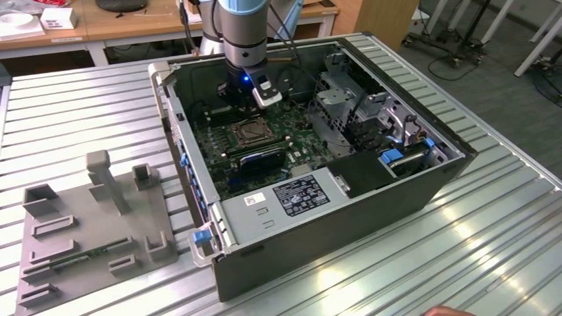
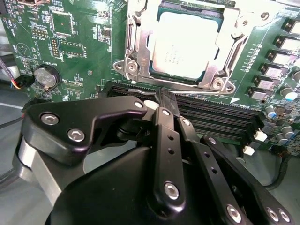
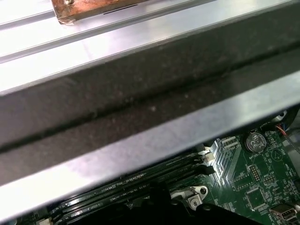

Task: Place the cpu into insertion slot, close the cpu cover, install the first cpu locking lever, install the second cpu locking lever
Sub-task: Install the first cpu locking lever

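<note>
The cpu, silvery-tan on top, lies flat in the insertion slot on the green motherboard. The cpu cover, a silvery metal frame, lies down around it, with the chip showing through its cut-out centre. I cannot tell how the locking levers stand. In the second wrist view my gripper hangs above the black memory slots, just beside the socket, its black fingers shut together with nothing between them. In the exterior view the gripper sits inside the open case, just behind the socket.
A grey perforated drive cage stands on the exterior view's right of the board. The labelled power supply lies in front. The dark case wall runs close by. A grey fixture plate lies on the table at the left.
</note>
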Robot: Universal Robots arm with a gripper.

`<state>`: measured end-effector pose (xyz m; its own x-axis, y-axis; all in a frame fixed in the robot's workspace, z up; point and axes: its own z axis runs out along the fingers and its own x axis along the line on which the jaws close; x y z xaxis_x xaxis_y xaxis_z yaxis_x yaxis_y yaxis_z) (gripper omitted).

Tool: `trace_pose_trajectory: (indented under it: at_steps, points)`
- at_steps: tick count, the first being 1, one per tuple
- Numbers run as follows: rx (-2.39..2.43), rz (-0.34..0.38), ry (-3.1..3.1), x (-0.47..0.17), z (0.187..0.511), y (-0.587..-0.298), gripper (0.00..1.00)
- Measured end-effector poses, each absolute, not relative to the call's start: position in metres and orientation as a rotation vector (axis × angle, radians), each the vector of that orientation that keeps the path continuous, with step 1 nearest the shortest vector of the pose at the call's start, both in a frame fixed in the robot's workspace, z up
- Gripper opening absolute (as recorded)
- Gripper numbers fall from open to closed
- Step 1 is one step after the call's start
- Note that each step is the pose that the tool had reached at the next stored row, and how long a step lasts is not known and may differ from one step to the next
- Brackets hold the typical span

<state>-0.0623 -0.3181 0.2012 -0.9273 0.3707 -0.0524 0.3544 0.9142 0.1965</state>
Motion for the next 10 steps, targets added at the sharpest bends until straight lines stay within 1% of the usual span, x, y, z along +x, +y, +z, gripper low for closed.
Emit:
trace_pose_trajectory:
  at_steps: [10]
  points:
    - [0.567, 0.281, 2.986, -0.0623, 0.2053, -0.318, 0.11]
